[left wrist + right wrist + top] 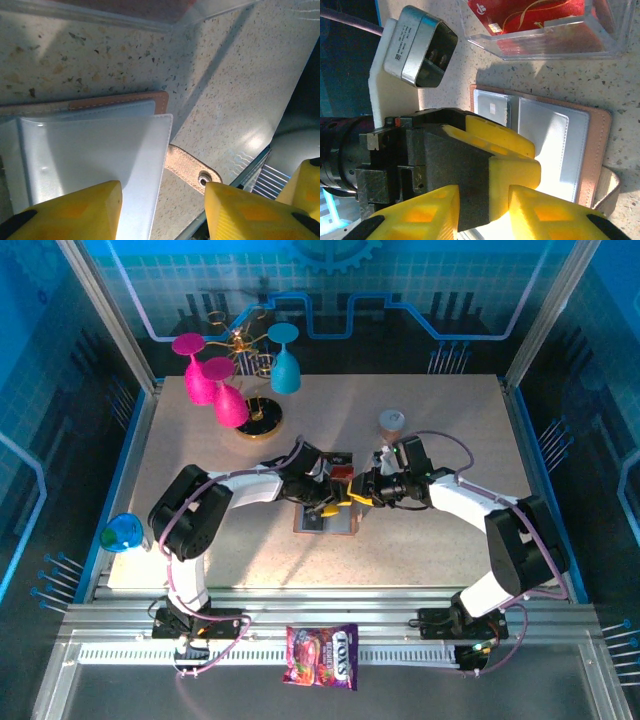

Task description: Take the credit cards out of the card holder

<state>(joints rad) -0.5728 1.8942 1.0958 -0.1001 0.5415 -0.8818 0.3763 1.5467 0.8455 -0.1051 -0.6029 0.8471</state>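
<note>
The holder [315, 525] lies open and flat on the speckled stone-look surface [450, 540] at the middle, with both arms meeting over it. In the left wrist view the left fingers [112, 200] are yellow, blocky and faceted, and they stand well apart with nothing gripped. One hangs over the holder's [100, 145] frosted grey-blue pocket and the other over bare surface [225, 90]. The pocket's straight free edge runs through the gap between them. Past that edge a woven tan strap [185, 167] with a round metal snap sticks out from under the holder. Stitched brown leather-like trim with a rounded corner borders the pockets. In the right wrist view the holder [550, 135] shows two clear, glossy, rectangular pockets side by side on a tan backing, with the strap [607, 187] at its far corner. The right fingers [520, 200], also yellow, are close together with a narrow gap. A dark block of the left arm's head fills that gap, so I cannot tell whether they pinch anything. The left fingers [520, 150] reach over the pockets there. The cards [535, 15] are red with a gold swirl and a small chip. They lie in a clear hard-plastic tray [485, 40] just beside the holder, a strip of surface [545, 80] between them. From above, the left fingers [330, 508] and right fingers [357, 495] sit over the holder's far edge, with the red cards [343, 475] just beyond them.
</note>
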